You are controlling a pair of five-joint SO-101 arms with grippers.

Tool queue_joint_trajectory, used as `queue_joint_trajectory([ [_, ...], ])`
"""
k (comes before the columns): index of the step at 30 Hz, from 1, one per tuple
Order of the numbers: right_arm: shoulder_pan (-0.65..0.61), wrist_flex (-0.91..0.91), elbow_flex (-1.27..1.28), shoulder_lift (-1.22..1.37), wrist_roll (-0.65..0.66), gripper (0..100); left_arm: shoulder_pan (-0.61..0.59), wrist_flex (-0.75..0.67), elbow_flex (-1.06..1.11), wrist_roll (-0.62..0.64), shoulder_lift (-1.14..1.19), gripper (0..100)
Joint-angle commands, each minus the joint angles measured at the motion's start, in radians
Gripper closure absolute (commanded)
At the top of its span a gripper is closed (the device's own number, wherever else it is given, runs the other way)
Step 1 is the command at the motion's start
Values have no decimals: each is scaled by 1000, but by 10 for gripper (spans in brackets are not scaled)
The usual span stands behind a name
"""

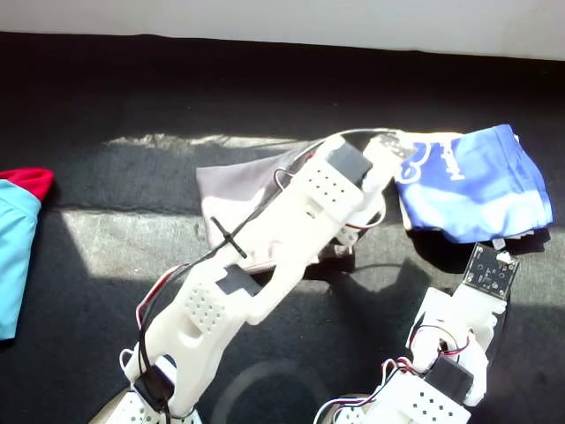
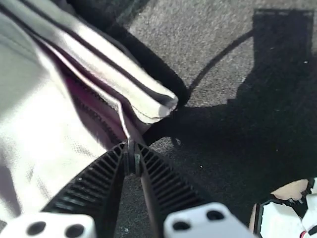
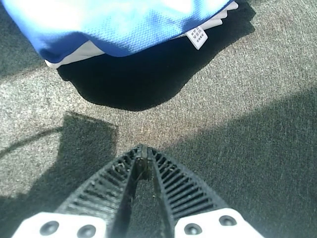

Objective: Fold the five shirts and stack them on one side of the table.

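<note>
dark table (image 1: 106, 88). grey shirt (image 1: 231, 190) lies mid-table, blue shirt (image 1: 477, 181) just right of it, turquoise shirt (image 1: 16, 256) well left of it. left gripper (image 2: 132, 161) pinches the grey shirt's hem. right gripper (image 3: 142, 156), fingers pressed together, is right of the grey shirt.

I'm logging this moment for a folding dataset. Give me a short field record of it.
surface: dark carpet-like table cover
centre: pale grey fabric shirt, under the left arm
right side: folded blue fabric shirt with white print
left edge: turquoise fabric shirt, red cloth at its far end
left gripper: shut on the pale grey shirt's hem
right gripper: shut, empty, short of the blue shirt
</note>
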Motion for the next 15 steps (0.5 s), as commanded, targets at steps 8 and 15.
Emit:
queue_joint_trajectory([
  [8, -13, -15, 119, -7, -5, 991, -99, -6, -15, 8, -64, 991],
  [15, -13, -35, 134, -7, -5, 991, -62, -25, -13, 9, 47, 991],
])
